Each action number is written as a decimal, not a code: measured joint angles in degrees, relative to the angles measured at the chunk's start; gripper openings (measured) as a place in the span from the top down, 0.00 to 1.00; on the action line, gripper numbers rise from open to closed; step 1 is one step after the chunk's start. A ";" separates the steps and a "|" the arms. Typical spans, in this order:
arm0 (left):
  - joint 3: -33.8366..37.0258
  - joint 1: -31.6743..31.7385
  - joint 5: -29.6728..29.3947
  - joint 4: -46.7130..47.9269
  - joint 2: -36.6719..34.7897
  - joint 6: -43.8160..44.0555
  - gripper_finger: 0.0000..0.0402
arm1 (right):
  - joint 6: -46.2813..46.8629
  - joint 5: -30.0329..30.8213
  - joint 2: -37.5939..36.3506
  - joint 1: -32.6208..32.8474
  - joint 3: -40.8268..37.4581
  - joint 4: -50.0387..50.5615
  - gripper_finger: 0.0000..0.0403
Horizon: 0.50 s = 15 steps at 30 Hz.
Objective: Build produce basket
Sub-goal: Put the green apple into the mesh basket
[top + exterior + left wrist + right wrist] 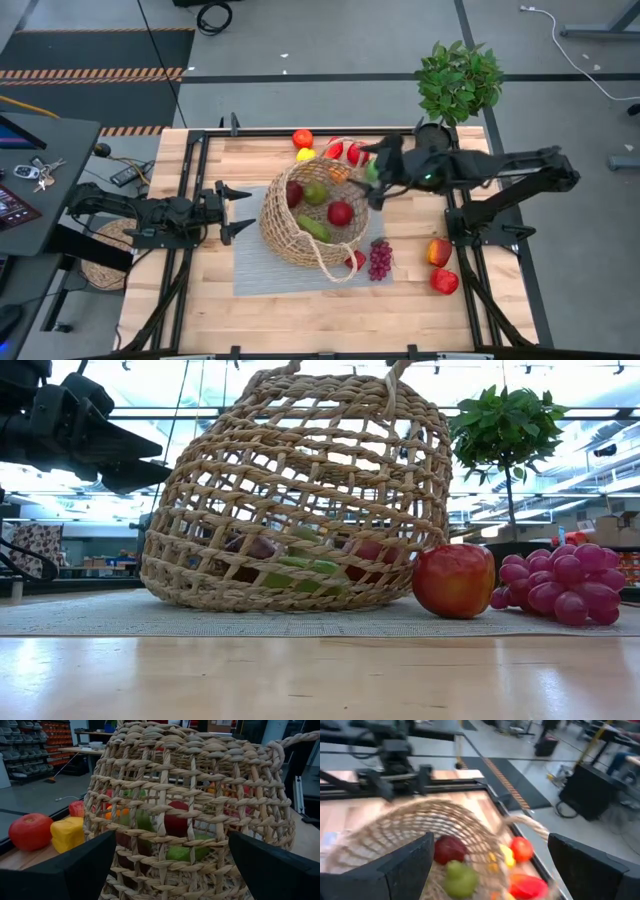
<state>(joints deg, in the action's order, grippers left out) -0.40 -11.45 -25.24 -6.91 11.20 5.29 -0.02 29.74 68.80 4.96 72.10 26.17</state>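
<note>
The basket sits at the centre of the high view on a grey mat on the table, and the job looks partly done. Inside it lie a dark red piece, a green pear, a red apple and a long green vegetable. Still outside are a red and a yellow piece just above the rim, an apple and the grapes just below and right of it, and two more apples at lower right. The right hand hovers over the basket's upper right rim, fingers spread wide and empty, so I judge a piece has just gone in. The left hand waits wide open and empty, just left of the basket.
</note>
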 joint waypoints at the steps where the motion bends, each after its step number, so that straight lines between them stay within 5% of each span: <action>1: 0.00 -0.01 -0.01 -0.01 0.00 -0.01 0.02 | 0.26 0.13 -0.94 -0.76 -0.41 1.01 0.03; 15: 0.00 -0.01 0.00 -0.01 0.00 0.01 0.02 | 12.05 2.56 -10.29 -10.60 -24.78 1.89 0.04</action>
<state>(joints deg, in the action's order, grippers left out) -0.40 -11.46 -25.23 -6.92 11.20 5.30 12.03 32.31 58.50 -5.64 47.32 28.06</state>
